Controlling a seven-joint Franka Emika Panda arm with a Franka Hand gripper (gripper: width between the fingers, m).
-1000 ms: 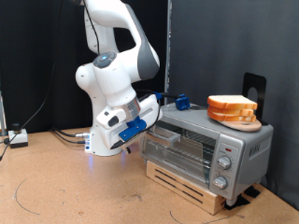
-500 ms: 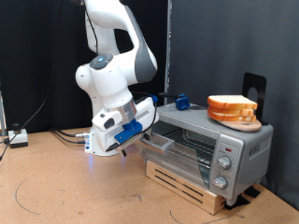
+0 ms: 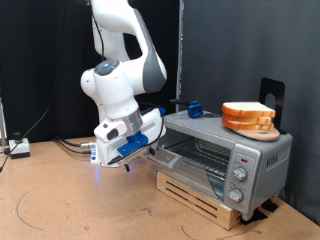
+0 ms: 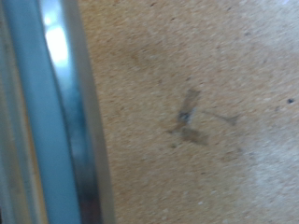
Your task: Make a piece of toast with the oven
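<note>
The silver-grey oven (image 3: 250,158) stands on a wooden pallet at the exterior view's right. Its glass door (image 3: 178,158) hangs partly open, tilted outward and down. My gripper (image 3: 152,147) is at the door's outer edge, where the handle is; its black fingertips show below the hand. The wrist view shows no fingers, only a blurred silver-blue bar (image 4: 58,112) of the door close up, over the brown table top (image 4: 196,112). A piled stack of bread slices (image 3: 248,117) lies on top of the oven. A single piece of toast is not in view.
A small blue object (image 3: 193,108) sits on the oven's top at the back. A black stand (image 3: 272,96) rises behind the bread. The wooden pallet (image 3: 200,196) lifts the oven off the table. Cables and a small box (image 3: 18,147) lie at the far left.
My gripper has moved down and to the exterior view's left, away from the oven. The door has swung further open with it.
</note>
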